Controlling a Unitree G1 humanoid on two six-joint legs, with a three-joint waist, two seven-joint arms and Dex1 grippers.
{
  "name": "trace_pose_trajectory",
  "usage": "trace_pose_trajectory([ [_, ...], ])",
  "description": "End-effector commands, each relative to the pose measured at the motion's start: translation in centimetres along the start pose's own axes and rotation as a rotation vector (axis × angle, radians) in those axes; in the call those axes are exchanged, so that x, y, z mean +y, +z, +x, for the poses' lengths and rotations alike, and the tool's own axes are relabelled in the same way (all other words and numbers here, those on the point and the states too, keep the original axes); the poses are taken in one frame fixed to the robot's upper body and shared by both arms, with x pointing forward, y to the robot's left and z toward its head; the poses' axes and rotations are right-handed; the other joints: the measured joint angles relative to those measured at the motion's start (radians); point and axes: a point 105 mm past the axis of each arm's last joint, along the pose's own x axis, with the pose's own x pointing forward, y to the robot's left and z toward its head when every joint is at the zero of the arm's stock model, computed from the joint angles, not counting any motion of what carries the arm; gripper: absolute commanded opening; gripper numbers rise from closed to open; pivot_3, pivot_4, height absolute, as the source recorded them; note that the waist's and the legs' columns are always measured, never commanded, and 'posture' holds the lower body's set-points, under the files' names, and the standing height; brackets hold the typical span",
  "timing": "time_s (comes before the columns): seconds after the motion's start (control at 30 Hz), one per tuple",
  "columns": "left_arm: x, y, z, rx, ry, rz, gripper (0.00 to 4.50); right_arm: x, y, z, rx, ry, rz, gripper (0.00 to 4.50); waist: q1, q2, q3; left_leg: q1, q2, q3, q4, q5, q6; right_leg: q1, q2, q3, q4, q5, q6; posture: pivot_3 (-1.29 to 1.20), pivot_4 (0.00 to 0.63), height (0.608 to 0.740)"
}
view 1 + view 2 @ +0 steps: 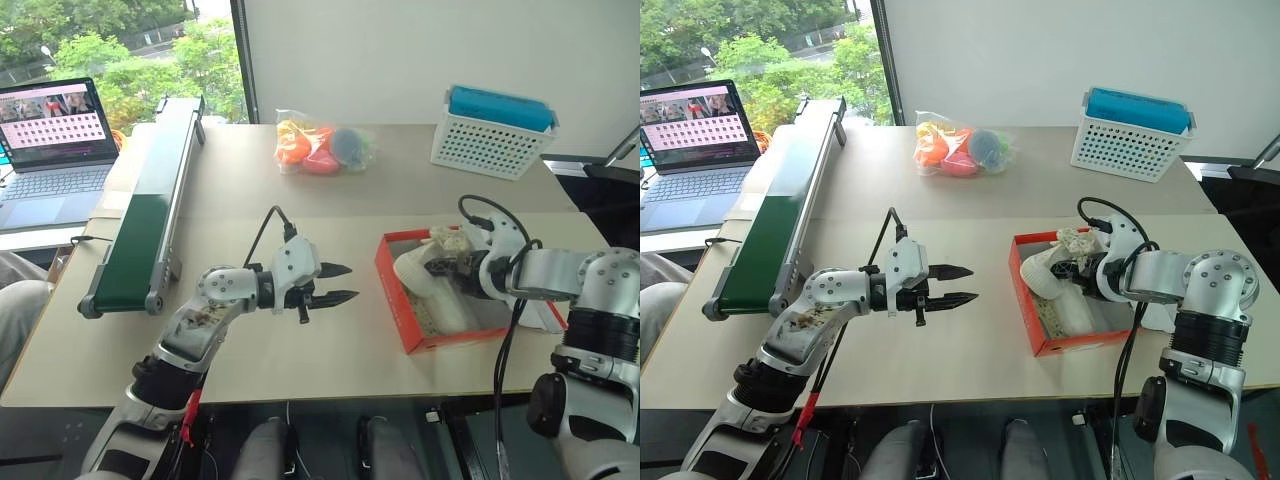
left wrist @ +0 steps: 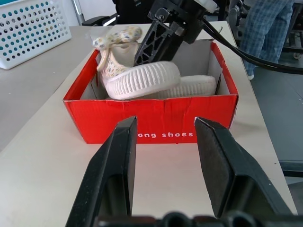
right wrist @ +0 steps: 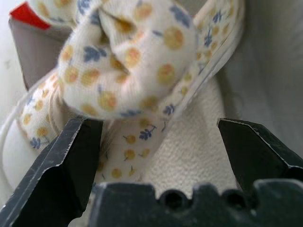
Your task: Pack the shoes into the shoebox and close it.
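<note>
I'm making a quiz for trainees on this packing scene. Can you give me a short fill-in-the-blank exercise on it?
1. The shoes lie inside the ____ shoebox.
2. The right gripper is at the shoes with its jaws ____.
3. The left gripper hovers over the table, holding ____.
4. The white basket holds something ____.

Missing words: red; open; nothing; blue

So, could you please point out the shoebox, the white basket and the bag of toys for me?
shoebox (image 2: 156,120): left wrist view, on its red front wall.
white basket (image 1: 485,145): left eye view, on its perforated side.
bag of toys (image 1: 320,148): left eye view, on the clear plastic over the colourful pieces.
</note>
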Motion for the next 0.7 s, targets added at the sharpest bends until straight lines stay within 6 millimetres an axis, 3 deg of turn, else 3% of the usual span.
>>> trace_pose_trajectory([
  [0.03,-0.1,1.1,-0.1,-0.024,0.004,0.041,2.03,0.1,1.8,-0.8,-0.094,0.002,0.015,3.79,-0.001,0.0,0.0,0.0,0.0,0.0,0.0,0.0,0.0,0.0,0.0,0.0,0.0,0.0,0.0,0.0,0.15,0.705],
  [0.33,0.1,1.2,0.0,-0.026,0.005,0.045,2.03,0.7,2.2,-1.1,-0.118,0.021,0.016,0.7,-0.002,0.0,0.0,0.0,0.0,0.0,0.0,0.0,-0.001,0.0,0.0,0.0,0.0,0.0,0.0,0.0,0.15,0.705],
  [0.53,0.1,1.2,0.3,-0.026,0.003,0.045,2.03,0.6,3.7,-2.0,-0.186,0.007,0.024,0.7,-0.003,0.0,0.0,0.0,0.0,0.0,0.0,0.001,-0.001,-0.001,0.0,0.0,0.001,0.0,0.0,0.0,0.15,0.705],
  [0.7,0.0,1.2,0.4,-0.027,-0.002,0.045,2.03,0.7,7.7,-5.0,-0.337,-0.043,-0.066,0.7,-0.002,0.001,0.0,0.0,0.0,0.0,0.0,0.001,-0.001,-0.001,0.0,0.0,0.0,0.0,0.0,0.0,0.15,0.705],
])
